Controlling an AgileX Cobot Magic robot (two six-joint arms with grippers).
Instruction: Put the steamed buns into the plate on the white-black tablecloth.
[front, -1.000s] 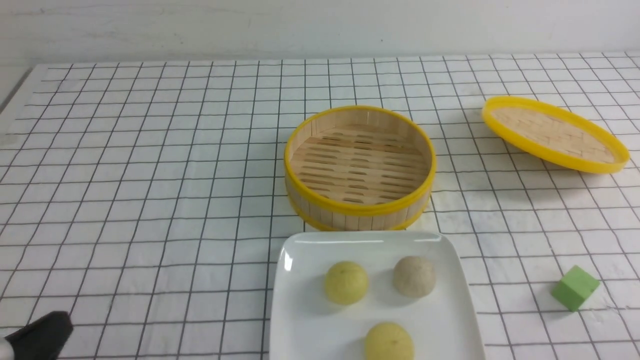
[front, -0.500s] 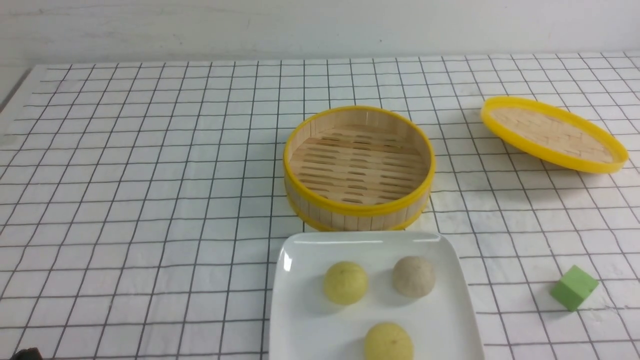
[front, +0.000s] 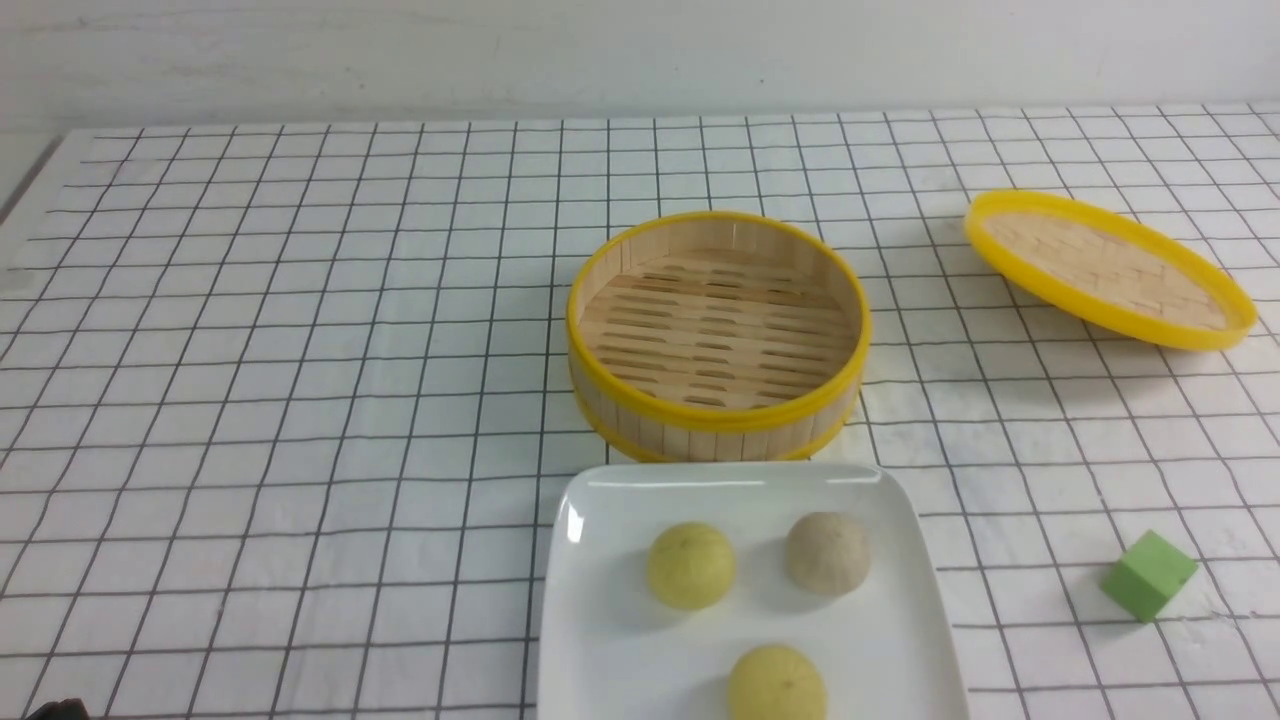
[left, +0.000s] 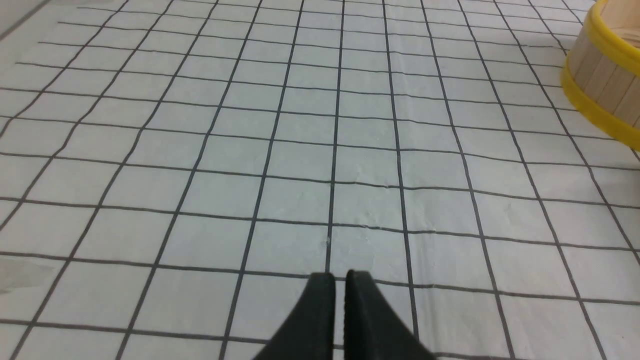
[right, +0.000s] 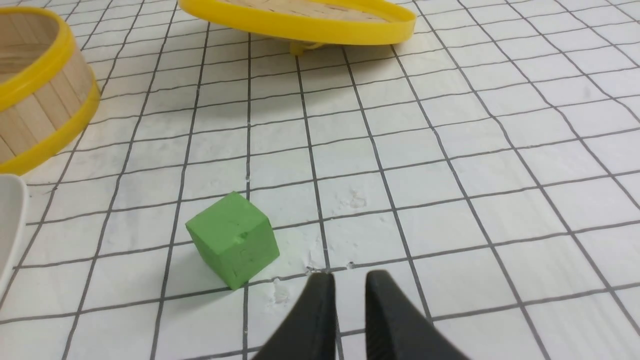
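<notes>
At the far left, the left gripper (left: 340, 280) hangs over bare cloth. Its two black fingers are almost together, with only a thin slit between them, and they hold nothing. In the front view only a tiny dark bit of it shows at the bottom left corner.

The white-black tablecloth (front: 300, 400) covers the whole table. It is white with thin black lines that make squares, and it looks a little wrinkly.

In the middle stands the steamer basket (front: 718, 335). It is round, made of pale wood strips, with yellow bands at the top and bottom. Its floor has slats with gaps, and nothing is inside it.

Just in front of the basket sits the plate (front: 600, 620). It is white, shiny and square with round corners and a low rim. All three steamed buns lie on it, apart from each other. One yellow-green bun (front: 691, 565) is on the left, the grey-brown bun (front: 827, 553) is beside it on the right, and the other yellow-green bun (front: 778, 683) is nearest the camera. They are smooth and round like little balls.

Farther right and back, the woven lid (front: 1108, 268) with its yellow rim sits tilted on the cloth.

A green cube (front: 1149, 575) rests on the cloth right of the plate. The right gripper (right: 346, 285) hangs near it, its fingers a little apart and holding nothing.
</notes>
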